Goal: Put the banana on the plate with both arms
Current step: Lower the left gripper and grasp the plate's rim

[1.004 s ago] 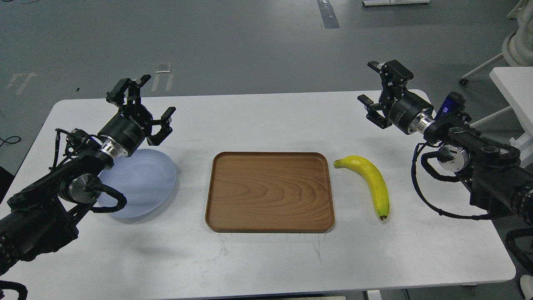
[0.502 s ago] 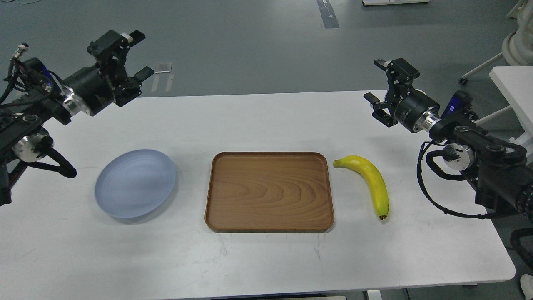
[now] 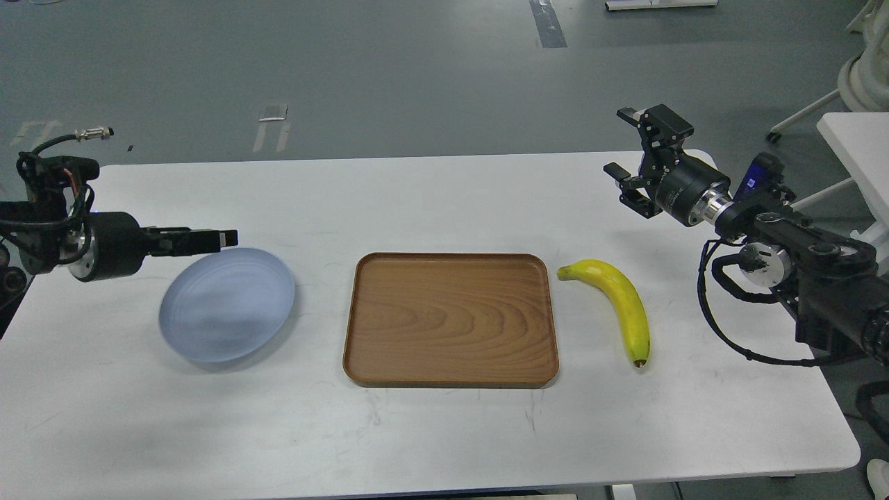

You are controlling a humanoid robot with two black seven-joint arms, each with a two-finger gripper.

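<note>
The yellow banana [image 3: 620,303] lies on the white table right of the wooden tray, stem end toward the tray, dark tip toward me. The pale blue plate [image 3: 227,305] sits on the table left of the tray. My left gripper [image 3: 221,239] points right, over the plate's far left rim; it is seen edge-on, so its fingers cannot be told apart, and contact with the rim is unclear. My right gripper [image 3: 620,143] is open and empty, hovering above the table behind and to the right of the banana.
A rectangular brown wooden tray [image 3: 450,378] lies in the middle of the white table [image 3: 444,437], between plate and banana. Another white table [image 3: 858,142] and a chair base stand at the far right on the grey floor.
My left arm has swung down from high over the table's back left; its gripper now points right, over the plate's far rim. The right gripper has shifted only slightly. Banana and plate have not moved.
</note>
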